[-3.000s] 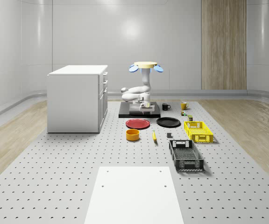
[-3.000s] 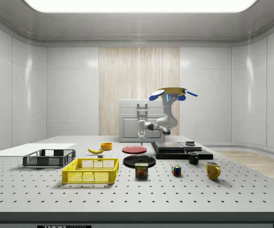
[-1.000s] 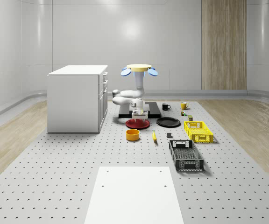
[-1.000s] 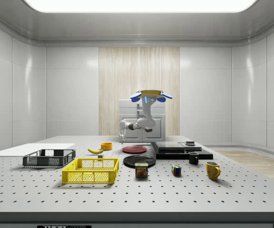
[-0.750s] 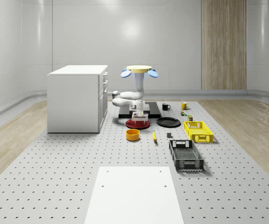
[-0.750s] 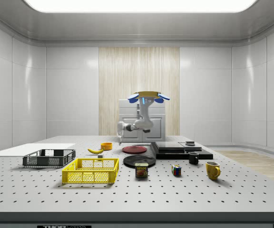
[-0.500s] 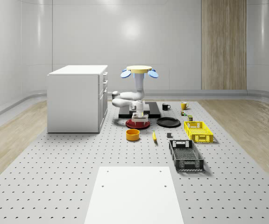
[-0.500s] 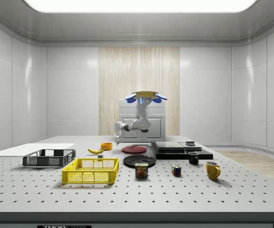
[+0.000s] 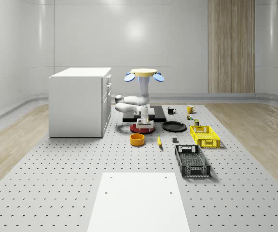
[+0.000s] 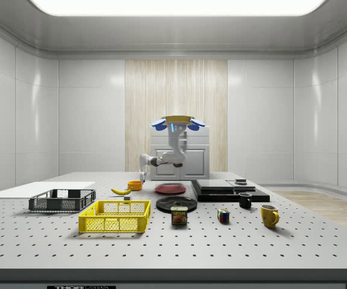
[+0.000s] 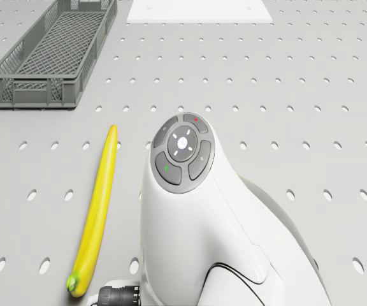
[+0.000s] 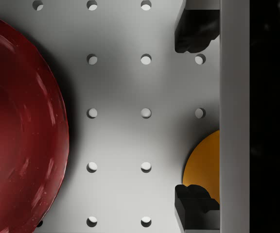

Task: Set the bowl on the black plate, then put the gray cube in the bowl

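The orange bowl [image 9: 137,139] sits on the table in front of the red plate [image 9: 142,128]. The black plate [image 9: 173,126] lies to the whole-scene view's right of the red one. A small gray cube [image 9: 174,140] rests in front of the black plate. The drone [image 9: 144,73] hovers above the red plate's area, its arm hanging down. My gripper [image 12: 194,116] is open, over bare table between the red plate [image 12: 18,126] and the bowl [image 12: 205,165], with nothing between the fingers. In the side view the gripper [image 10: 142,174] hangs just above the bowl [image 10: 135,185].
A banana [image 11: 97,210] lies beside the bowl, with a gray crate [image 9: 192,161] and a yellow basket [image 9: 205,136] nearby. A white cabinet [image 9: 78,101] stands at the whole-scene view's left. A black platform [image 9: 144,115], mugs, a can and a colored cube sit behind.
The drone and arm have left the black platform and moved toward the side view's left. The gripper has come down from over the red plate to its edge, near the bowl.
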### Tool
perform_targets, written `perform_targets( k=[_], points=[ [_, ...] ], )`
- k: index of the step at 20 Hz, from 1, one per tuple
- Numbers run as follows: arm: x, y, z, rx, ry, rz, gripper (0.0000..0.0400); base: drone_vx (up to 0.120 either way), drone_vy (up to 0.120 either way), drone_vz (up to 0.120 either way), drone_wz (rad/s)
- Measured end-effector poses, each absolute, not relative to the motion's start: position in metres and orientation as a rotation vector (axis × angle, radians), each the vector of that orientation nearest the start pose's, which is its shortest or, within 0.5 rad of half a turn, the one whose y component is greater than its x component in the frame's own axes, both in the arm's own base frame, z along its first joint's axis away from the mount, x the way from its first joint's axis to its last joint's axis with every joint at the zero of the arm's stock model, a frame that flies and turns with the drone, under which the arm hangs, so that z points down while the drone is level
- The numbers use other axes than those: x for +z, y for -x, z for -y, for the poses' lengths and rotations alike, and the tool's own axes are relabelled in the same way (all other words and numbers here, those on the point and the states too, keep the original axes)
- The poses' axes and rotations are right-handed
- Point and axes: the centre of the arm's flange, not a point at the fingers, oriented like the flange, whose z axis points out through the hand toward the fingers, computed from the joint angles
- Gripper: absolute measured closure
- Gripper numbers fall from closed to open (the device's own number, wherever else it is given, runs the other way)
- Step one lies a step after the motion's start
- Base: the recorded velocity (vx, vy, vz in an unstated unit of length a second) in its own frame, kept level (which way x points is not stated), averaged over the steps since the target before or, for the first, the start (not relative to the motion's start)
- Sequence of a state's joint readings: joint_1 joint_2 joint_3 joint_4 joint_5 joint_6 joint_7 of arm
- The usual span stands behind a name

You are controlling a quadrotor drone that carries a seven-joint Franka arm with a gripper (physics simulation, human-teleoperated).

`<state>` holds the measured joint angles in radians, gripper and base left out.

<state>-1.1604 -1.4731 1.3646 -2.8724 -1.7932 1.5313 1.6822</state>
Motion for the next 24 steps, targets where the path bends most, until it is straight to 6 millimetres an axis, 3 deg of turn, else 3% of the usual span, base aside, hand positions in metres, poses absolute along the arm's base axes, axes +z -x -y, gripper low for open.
perform_targets(
  k=[15, 24],
  points=[
    [0.491, -0.307, 0.000, 0.785, -0.001, 0.002, 0.0000, 0.120, 0.000, 0.000, 0.000],
    [0.495, -0.307, -0.012, 0.786, -0.001, 0.002, 0.0000, 0.004, 0.000, 0.000, 0.000]
  ],
)
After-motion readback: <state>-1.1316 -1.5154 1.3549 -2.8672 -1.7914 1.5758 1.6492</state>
